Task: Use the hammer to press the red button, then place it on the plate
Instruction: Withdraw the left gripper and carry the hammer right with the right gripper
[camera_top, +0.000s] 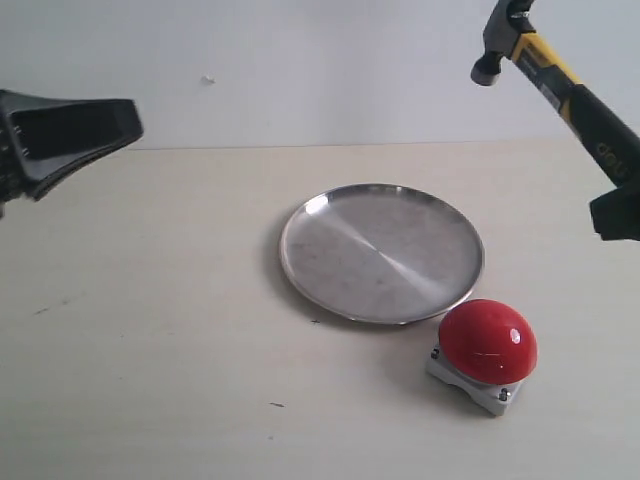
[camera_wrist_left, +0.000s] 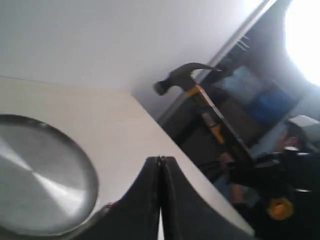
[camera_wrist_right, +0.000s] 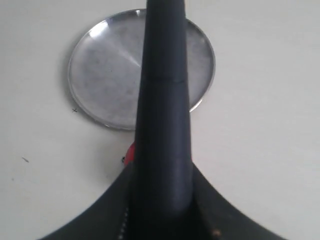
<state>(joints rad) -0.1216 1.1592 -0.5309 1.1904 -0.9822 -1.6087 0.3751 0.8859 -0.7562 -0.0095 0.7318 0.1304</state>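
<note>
High at the right, the hammer (camera_top: 560, 85) hangs in the air, tilted, with its dark head (camera_top: 500, 45) up and to the left. My right gripper (camera_top: 612, 208) is shut on its black handle (camera_wrist_right: 164, 100). The red button (camera_top: 488, 342) sits on its grey base, below the hammer and just off the plate's near right rim. In the right wrist view only a red sliver of the button (camera_wrist_right: 130, 154) shows beside the handle. The silver plate (camera_top: 340, 250) lies empty at mid-table. My left gripper (camera_top: 133, 122) hovers far left, shut on nothing, its fingers (camera_wrist_left: 150, 200) pressed together.
The pale tabletop ends at a white wall behind the plate. In the left wrist view the plate (camera_wrist_left: 35, 175) lies at the left, away from the table's right edge (camera_wrist_left: 190, 165), with dark clutter beyond it.
</note>
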